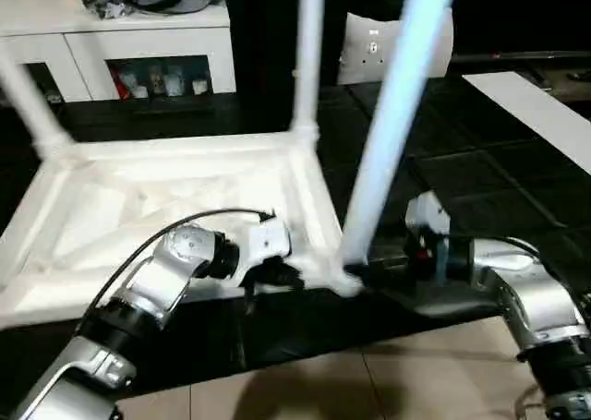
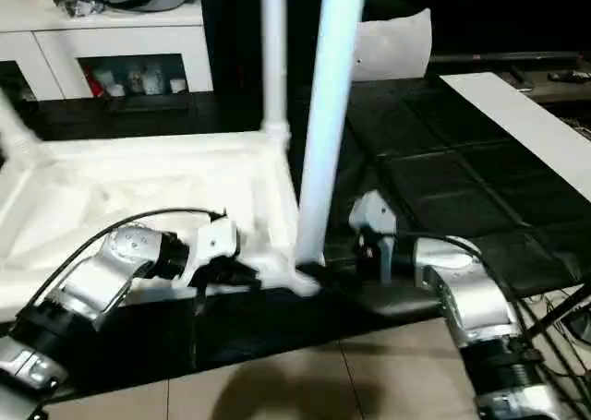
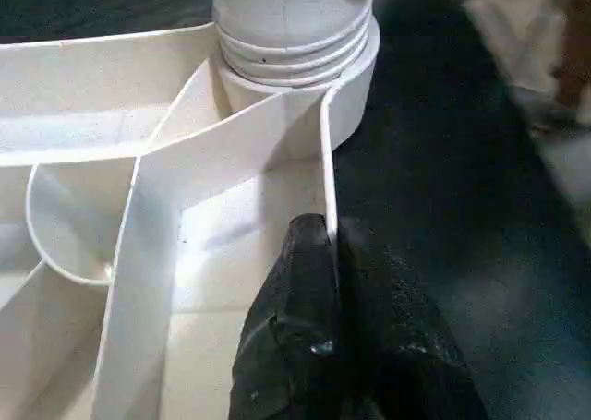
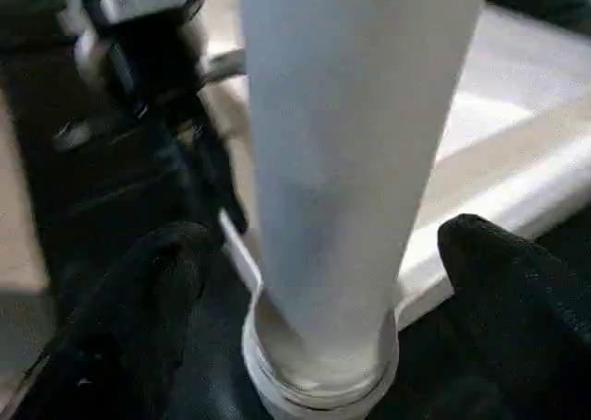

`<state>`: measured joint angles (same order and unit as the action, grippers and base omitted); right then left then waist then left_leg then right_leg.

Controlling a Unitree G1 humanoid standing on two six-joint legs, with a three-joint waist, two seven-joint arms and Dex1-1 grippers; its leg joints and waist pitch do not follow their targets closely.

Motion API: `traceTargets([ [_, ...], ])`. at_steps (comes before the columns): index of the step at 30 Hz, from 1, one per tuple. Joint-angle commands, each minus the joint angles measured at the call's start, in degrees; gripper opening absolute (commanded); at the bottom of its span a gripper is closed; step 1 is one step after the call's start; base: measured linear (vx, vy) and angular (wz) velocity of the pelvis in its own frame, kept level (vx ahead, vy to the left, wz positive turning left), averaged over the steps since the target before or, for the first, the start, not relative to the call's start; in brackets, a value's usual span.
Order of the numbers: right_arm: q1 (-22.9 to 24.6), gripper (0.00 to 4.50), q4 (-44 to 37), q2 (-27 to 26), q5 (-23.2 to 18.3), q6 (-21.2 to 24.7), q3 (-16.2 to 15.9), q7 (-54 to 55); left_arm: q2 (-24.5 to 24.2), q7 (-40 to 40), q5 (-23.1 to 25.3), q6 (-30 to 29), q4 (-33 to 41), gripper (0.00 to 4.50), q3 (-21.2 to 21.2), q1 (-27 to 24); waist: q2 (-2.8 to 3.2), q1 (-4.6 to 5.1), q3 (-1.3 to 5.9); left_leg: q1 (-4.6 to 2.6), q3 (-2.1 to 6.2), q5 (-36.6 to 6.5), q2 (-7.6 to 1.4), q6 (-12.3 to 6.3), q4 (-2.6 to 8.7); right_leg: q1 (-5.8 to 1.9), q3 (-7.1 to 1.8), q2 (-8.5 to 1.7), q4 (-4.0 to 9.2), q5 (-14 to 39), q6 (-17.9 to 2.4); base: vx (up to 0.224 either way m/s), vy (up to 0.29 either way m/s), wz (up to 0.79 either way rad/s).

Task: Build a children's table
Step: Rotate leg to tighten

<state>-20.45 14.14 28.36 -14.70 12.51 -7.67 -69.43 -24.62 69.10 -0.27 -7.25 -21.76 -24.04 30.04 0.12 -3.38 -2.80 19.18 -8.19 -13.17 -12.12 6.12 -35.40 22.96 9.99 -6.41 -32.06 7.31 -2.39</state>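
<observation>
Left end effector [image 3: 328, 254] apparently pinching tabletop rim [image 3: 325, 162].

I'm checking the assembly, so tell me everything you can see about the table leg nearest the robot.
The nearest leg is a long, white, smooth plastic-looking tube, standing nearly upright with a slight lean. Its ringed base sits in the round corner socket of the upside-down tabletop. The right end effector is open, fingers either side. The left end effector pinches the tabletop's edge wall beside it.
</observation>
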Motion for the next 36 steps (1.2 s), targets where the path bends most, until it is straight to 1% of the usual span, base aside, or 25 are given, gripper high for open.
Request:
traceTargets([
  [1, -1.1, 4.21, -0.1, 2.1, -1.0, 1.1, -1.9, -5.4, -0.9, 3.5, 0.6, 2.3, 1.4, 0.00, -2.3, 0.5, -0.10, 0.30, 3.79, 0.48, -0.20, -13.8, -1.22, -4.25, 4.89, -3.42, -2.80, -2.49, 4.55, 27.5, -2.7, 0.000, 0.000, 0.00],
  [2, -1.3, 4.21, 0.1, 2.7, -0.9, 1.0, -2.6, -6.7, -1.1, 4.1, 0.6, 2.8, 1.2, 0.00, -2.3, 0.6, -0.07, 0.27, 3.77, 0.48, -0.23, -13.4, -1.19, -4.41, 4.89, -3.35, -2.89, -2.51, 4.37, 26.9, -3.2, 0.000, 0.000, 0.00],
  [3, -1.3, 4.10, 0.1, 2.7, -0.9, 1.0, -2.7, -6.8, -1.1, 4.2, 0.6, 2.8, 1.2, 0.00, -2.3, 0.6, -0.13, 0.23, 3.82, 0.66, -0.31, -12.6, -1.16, -4.61, 4.83, -3.49, -3.08, -2.55, 4.16, 26.3, -3.7, 0.000, 0.000, 0.00],
  [4, -1.7, 4.10, 0.5, 3.2, -0.4, 0.6, -3.6, -8.5, -1.6, 5.6, 0.6, 4.0, 1.0, 0.00, -2.4, 0.8, -0.15, 0.13, 3.93, 0.75, -0.34, -11.3, -1.16, -4.64, 4.78, -3.53, -3.27, -2.69, 3.91, 25.3, -4.4, 0.000, 0.000, 0.00],
  [5, -1.9, 3.99, 0.7, 3.3, -0.2, 0.6, -3.8, -8.8, -1.8, 6.1, 0.6, 4.4, 1.0, 0.00, -2.5, 0.8, -0.19, 0.12, 3.97, 0.89, -0.32, -10.6, -1.15, -4.70, 4.78, -3.65, -3.30, -2.69, 3.78, 24.8, -4.6, 0.000, 0.000, 0.00],
  [6, -1.9, 3.92, 0.7, 3.3, -0.2, 0.6, -3.8, -8.8, -1.8, 6.1, 0.6, 4.4, 1.0, 0.00, -2.5, 0.8, -0.22, 0.03, 3.99, 0.88, -0.48, -9.2, -1.12, -4.74, 4.75, -3.62, -3.45, -2.68, 3.61, 24.0, -5.1, 0.000, 0.000, 0.00],
  [8, -2.4, 3.73, 1.6, 3.1, -0.1, 0.2, -3.9, -9.6, -2.2, 7.2, 0.4, 4.9, 1.2, 0.00, -2.7, 0.8, -0.22, -0.13, 4.05, 0.82, -0.58, -8.5, -1.10, -4.75, 4.69, -3.62, -3.52, -2.71, 3.51, 23.7, -5.5, 0.000, 0.000, 0.00],
  [9, -2.8, 3.65, 2.0, 2.9, -0.3, 0.2, -4.0, -10.2, -2.5, 7.7, 0.4, 5.1, 1.2, 0.00, -2.9, 0.8, -0.16, -0.25, 4.08, 0.86, -0.64, -7.7, -1.13, -4.66, 4.67, -3.67, -3.56, -2.68, 3.35, 23.0, -6.0, 0.000, 0.000, 0.00],
  [12, -3.1, 3.42, 2.1, 3.1, -0.6, 0.3, -4.4, -10.9, -2.8, 8.1, 0.5, 5.4, 1.1, 0.00, -3.0, 0.9, -0.16, -0.41, 4.14, 0.89, -0.65, -6.8, -1.21, -4.68, 4.71, -3.74, -3.63, -2.61, 3.12, 21.9, -6.3, 0.000, 0.000, 0.00],
  [13, -3.3, 3.42, 2.3, 3.1, -0.7, 0.3, -4.6, -11.4, -2.9, 8.4, 0.5, 5.7, 0.9, 0.00, -3.1, 1.0, -0.12, -0.42, 4.13, 0.90, -0.64, -6.8, -1.26, -4.66, 4.73, -3.76, -3.62, -2.59, 3.06, 21.6, -6.5, 0.000, 0.000, 0.00],
  [14, -3.3, 3.27, 2.4, 3.1, -0.7, 0.2, -4.6, -11.4, -2.9, 8.5, 0.5, 5.8, 0.9, 0.00, -3.1, 1.0, -0.11, -0.43, 4.13, 0.89, -0.66, -7.0, -1.28, -4.63, 4.74, -3.78, -3.65, -2.61, 3.06, 21.4, -6.6, 0.000, 0.000, 0.00],
  [15, -3.5, 3.13, 2.7, 3.1, -0.7, 0.0, -4.7, -11.7, -2.9, 8.8, 0.6, 6.0, 0.7, 0.00, -3.0, 1.0, -0.11, -0.45, 4.12, 0.85, -0.68, -7.1, -1.28, -4.55, 4.75, -3.77, -3.66, -2.62, 3.07, 21.4, -6.7, 0.000, 0.000, 0.00],
  [17, -3.6, 3.08, 2.9, 3.0, -0.6, -0.3, -4.8, -11.8, -2.9, 8.9, 0.6, 6.1, 0.6, 0.00, -2.9, 1.1, 0.00, -0.49, 4.09, 0.78, -0.68, -7.3, -1.30, -4.42, 4.79, -3.75, -3.67, -2.64, 3.12, 21.7, -6.7, 0.000, 0.000, 0.00],
  [20, -3.9, 2.74, 3.5, 2.7, -0.7, -0.8, -4.8, -12.1, -3.0, 9.3, 0.8, 6.5, 0.3, 0.00, -2.8, 1.2, -0.02, -0.50, 3.99, 0.64, -0.73, -8.5, -1.24, -4.02, 4.82, -3.67, -3.63, -2.59, 3.37, 23.2, -6.2, 0.000, 0.000, 0.00],
  [22, -3.9, 2.58, 3.5, 2.6, -0.7, -0.9, -4.8, -12.2, -3.0, 9.4, 0.8, 6.5, 0.1, 0.00, -2.8, 1.3, 0.02, -0.62, 4.03, 0.63, -0.71, -8.4, -1.23, -3.94, 4.84, -3.69, -3.65, -2.61, 3.31, 23.3, -6.1, 0.000, 0.000, 0.00],
  [24, -3.8, 2.35, 3.5, 2.4, -0.6, -1.1, -4.7, -12.4, -3.1, 9.4, 0.8, 6.6, 0.0, 0.00, -2.8, 1.3, 0.03, -0.65, 4.09, 0.68, -0.72, -8.2, -1.23, -3.97, 4.82, -3.73, -3.66, -2.61, 3.29, 22.9, -6.1, 0.000, 0.000, 0.00],
  [27, -3.6, 2.13, 3.4, 2.2, -0.6, -1.3, -4.7, -12.5, -3.1, 9.5, 0.9, 6.8, -0.3, 0.00, -2.8, 1.4, 0.05, -0.70, 4.14, 0.73, -0.69, -7.5, -1.32, -4.13, 4.84, -3.74, -3.75, -2.56, 3.01, 21.1, -6.9, 0.000, 0.000, 0.00],
  [28, -3.5, 2.13, 3.4, 2.1, -0.6, -1.4, -4.8, -12.5, -3.1, 9.5, 1.0, 6.8, -0.4, 0.00, -2.8, 1.4, -0.05, -0.73, 4.14, 0.72, -0.72, -7.5, -1.31, -4.13, 4.83, -3.76, -3.76, -2.56, 3.00, 21.1, -7.0, 0.000, 0.000, 0.00],
  [31, -3.3, 1.93, 3.3, 2.1, -0.7, -1.5, -4.9, -12.5, -3.0, 9.4, 1.1, 6.8, -0.5, 0.00, -2.6, 1.4, -0.01, -0.80, 4.09, 0.67, -0.77, -7.9, -1.26, -4.01, 4.84, -3.76, -3.74, -2.59, 3.13, 22.1, -6.7, 0.000, 0.000, 0.00],
  [34, -2.9, 1.89, 2.8, 1.8, -0.7, -1.4, -5.0, -12.5, -2.9, 9.0, 1.0, 6.5, -0.5, 0.00, -2.4, 1.4, 0.03, -0.84, 4.08, 0.65, -0.75, -7.9, -1.29, -3.93, 4.86, -3.74, -3.73, -2.61, 3.17, 22.4, -6.5, 0.000, 0.000, 0.00],
  [35, -2.8, 1.89, 2.7, 1.8, -0.7, -1.3, -5.1, -12.5, -2.8, 9.0, 1.0, 6.4, -0.5, 0.00, -2.3, 1.4, 0.26, -0.80, 4.09, 0.63, -0.76, -8.0, -1.30, -3.82, 4.86, -3.72, -3.73, -2.55, 3.24, 22.2, -6.5, 0.000, 0.000, 0.00],
  [36, -2.6, 1.88, 2.4, 1.6, -0.8, -1.3, -5.0, -12.4, -2.7, 8.7, 0.8, 5.9, -0.5, 0.00, -2.2, 1.3, 0.16, -0.81, 4.13, 0.69, -0.73, -8.0, -1.26, -3.79, 4.85, -3.81, -3.71, -2.54, 3.16, 21.9, -6.5, 0.000, 0.000, 0.00],
])
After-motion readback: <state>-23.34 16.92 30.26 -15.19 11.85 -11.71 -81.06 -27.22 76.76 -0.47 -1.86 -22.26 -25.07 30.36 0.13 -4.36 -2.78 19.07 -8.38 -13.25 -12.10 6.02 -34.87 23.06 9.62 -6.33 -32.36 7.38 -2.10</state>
